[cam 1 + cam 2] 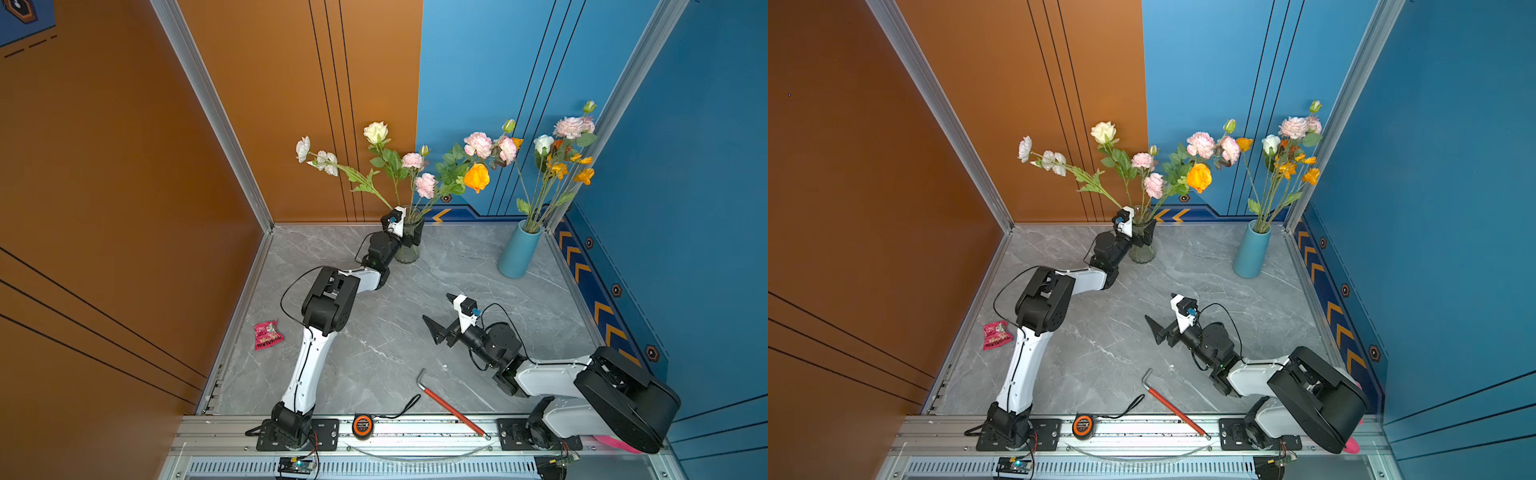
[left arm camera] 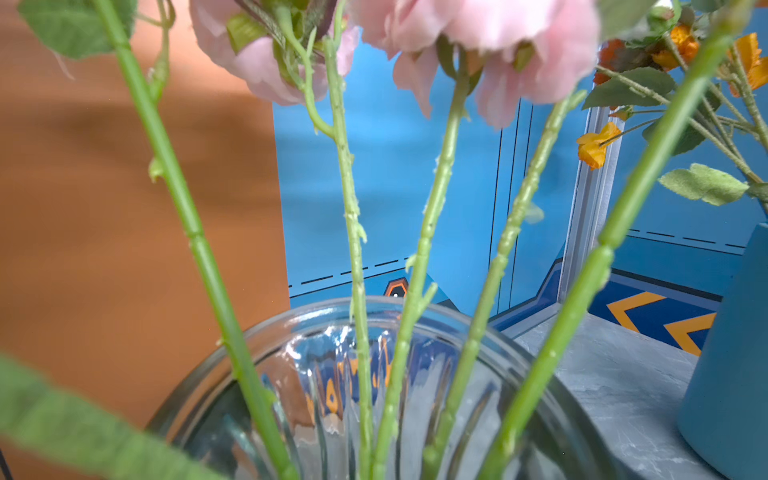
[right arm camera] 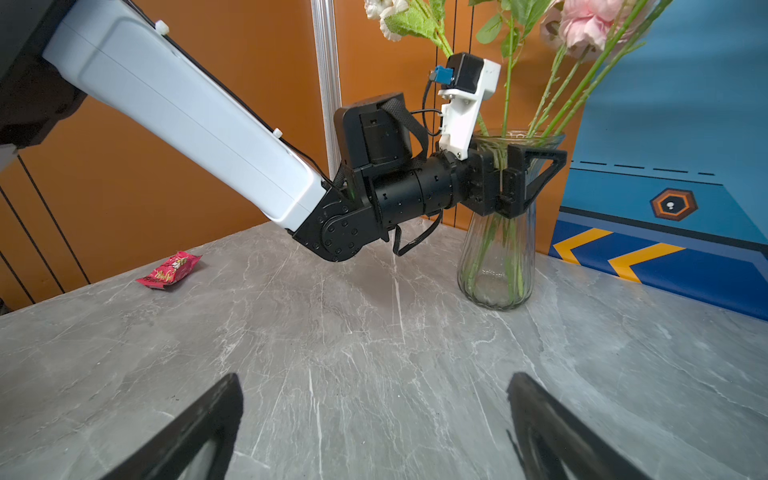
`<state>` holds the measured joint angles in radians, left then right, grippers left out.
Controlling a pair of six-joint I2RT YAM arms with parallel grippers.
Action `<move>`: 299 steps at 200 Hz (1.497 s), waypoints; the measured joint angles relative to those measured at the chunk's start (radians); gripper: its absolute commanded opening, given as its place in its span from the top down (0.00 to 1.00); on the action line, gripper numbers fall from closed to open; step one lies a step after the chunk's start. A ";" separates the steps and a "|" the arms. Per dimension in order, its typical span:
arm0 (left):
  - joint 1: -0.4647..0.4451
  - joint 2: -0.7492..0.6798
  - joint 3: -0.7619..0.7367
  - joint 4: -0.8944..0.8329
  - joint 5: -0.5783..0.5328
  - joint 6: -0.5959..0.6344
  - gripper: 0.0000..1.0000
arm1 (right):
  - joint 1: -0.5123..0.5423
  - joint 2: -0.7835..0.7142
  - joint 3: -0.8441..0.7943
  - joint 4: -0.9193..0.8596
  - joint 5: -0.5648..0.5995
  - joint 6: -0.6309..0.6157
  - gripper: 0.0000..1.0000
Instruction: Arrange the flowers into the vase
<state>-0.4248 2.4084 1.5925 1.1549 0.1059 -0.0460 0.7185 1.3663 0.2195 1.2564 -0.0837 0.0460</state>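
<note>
Straddling the glass vase (image 3: 496, 266) under the flowers (image 1: 424, 185), my left gripper (image 3: 540, 166) has its jaws apart; my right gripper (image 1: 436, 306) gapes over the table (image 1: 374, 332).

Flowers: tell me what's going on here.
The left gripper is at the glass vase, jaws straddling its neck; whether they grip it is unclear. That vase already holds the flowers. The right gripper hangs open above the table, holding nothing. A blue vase holds a second bunch.
</note>
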 measured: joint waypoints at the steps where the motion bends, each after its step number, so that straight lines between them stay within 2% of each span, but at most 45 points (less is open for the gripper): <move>1: 0.000 0.000 -0.001 0.002 0.000 0.000 0.02 | 0.000 0.000 0.000 0.000 0.000 0.000 0.00; 67: 0.000 -0.042 -0.183 0.148 -0.009 -0.057 0.02 | -0.001 0.028 0.000 0.002 -0.003 0.000 0.00; 107: -0.002 -0.144 -0.340 0.191 0.005 -0.084 0.02 | -0.005 0.033 0.000 0.002 -0.003 0.000 0.00; 146: -0.010 -0.322 -0.554 0.214 0.007 -0.094 0.02 | -0.005 0.033 0.000 0.002 -0.002 0.000 0.00; 174: -0.006 -0.510 -0.798 0.224 0.000 -0.094 0.02 | -0.009 0.019 -0.003 0.000 0.010 -0.005 0.00; 198: 0.014 -0.717 -1.017 0.208 -0.033 -0.094 0.02 | -0.039 -0.050 -0.023 -0.002 0.054 -0.021 0.00; 222: 0.049 -1.006 -1.190 0.076 -0.114 -0.074 0.02 | -0.058 -0.125 -0.031 -0.031 0.097 -0.027 0.00; 255: 0.066 -1.447 -1.213 -0.369 -0.331 -0.004 0.02 | -0.150 -0.312 -0.062 -0.124 0.122 -0.013 0.00; 264: 0.073 -1.542 -1.206 -0.476 -0.391 0.014 0.02 | -0.196 -0.407 -0.058 -0.205 0.136 0.003 0.00; 281: 0.087 -1.706 -1.201 -0.667 -0.524 0.039 0.02 | -0.287 -0.607 0.015 -0.487 0.177 0.033 0.00; 299: 0.091 -1.812 -1.221 -0.768 -0.659 0.039 0.02 | -0.372 -0.742 0.129 -0.754 0.267 0.068 0.00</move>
<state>-0.3336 0.5961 0.3717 0.3870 -0.5533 -0.0074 0.3466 0.6243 0.3489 0.5026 0.1833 0.1139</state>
